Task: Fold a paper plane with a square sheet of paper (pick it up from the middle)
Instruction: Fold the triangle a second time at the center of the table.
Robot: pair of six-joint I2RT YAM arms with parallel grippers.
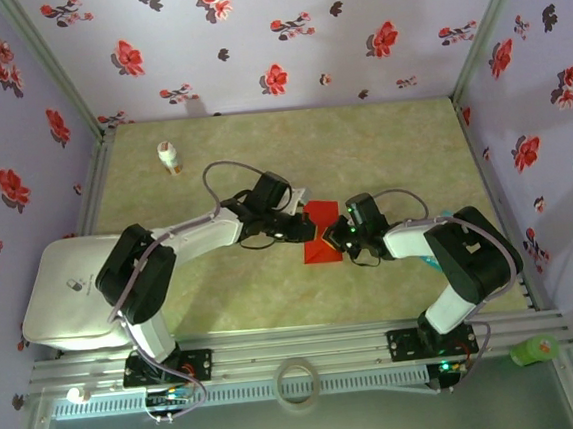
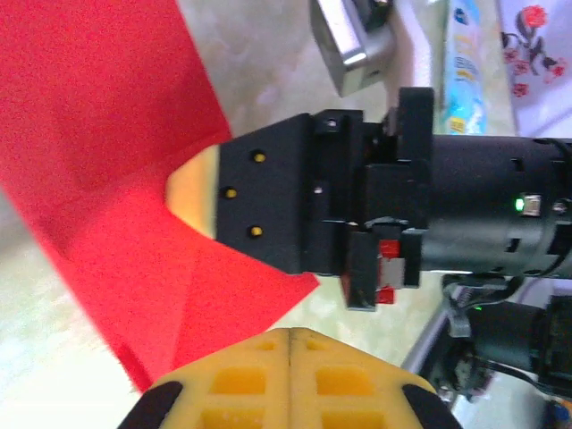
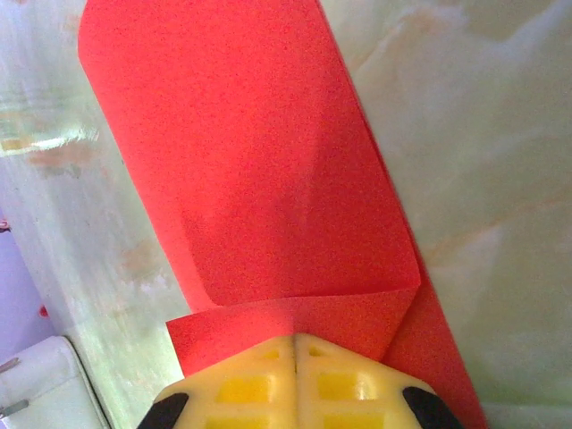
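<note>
The red paper [image 1: 318, 222] lies part-folded mid-tabletop [image 1: 392, 155], its long axis running 12 to 6 o'clock. The right pincer [image 3: 295, 344], fingers pressed together, bears on its 3 o'clock edge. The left pincer [image 2: 290, 340], likewise closed and gripping nothing, sits at 9 o'clock.

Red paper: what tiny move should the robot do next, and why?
Probably lower the shut left gripper onto the fold, pressing it flat. The red paper is bent over there, but the bend looks rounded and puffy, not sharply creased. The shut right gripper sits at the sheet's other side, so it could likely steady the paper meanwhile.
</note>
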